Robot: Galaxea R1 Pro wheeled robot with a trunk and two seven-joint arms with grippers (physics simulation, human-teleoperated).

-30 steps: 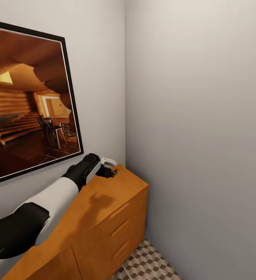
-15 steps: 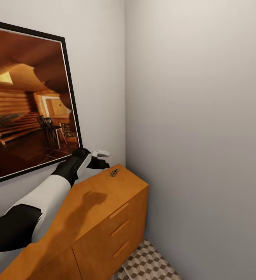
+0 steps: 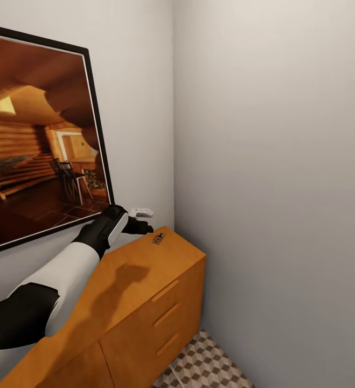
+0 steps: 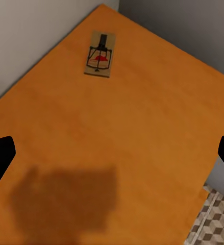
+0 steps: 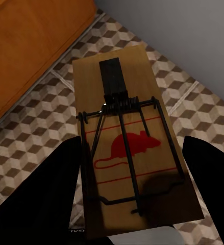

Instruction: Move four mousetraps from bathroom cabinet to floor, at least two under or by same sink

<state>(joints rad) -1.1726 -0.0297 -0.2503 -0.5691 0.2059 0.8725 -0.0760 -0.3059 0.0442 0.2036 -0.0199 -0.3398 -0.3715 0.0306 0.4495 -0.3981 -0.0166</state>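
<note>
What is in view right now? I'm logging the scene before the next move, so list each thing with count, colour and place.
Mousetrap on cabinet: one, brown wood with dark metal and a red mouse print, lying flat near the cabinet top's far corner.
Mousetrap in gripper: one, same look, held between the right gripper's fingers above the floor.
Cabinet: one, orange-brown, against the wall in the corner, drawers shut.
Floor: brown, beige and white cube-pattern tiles, below the cabinet.
Framed picture: one, black frame, wooden interior scene, on the wall above the cabinet.
Walls: pale grey, meeting in a corner.
Left gripper: black, open, above the cabinet top, short of the mousetrap.
Right gripper: black, closed on its mousetrap.
</note>
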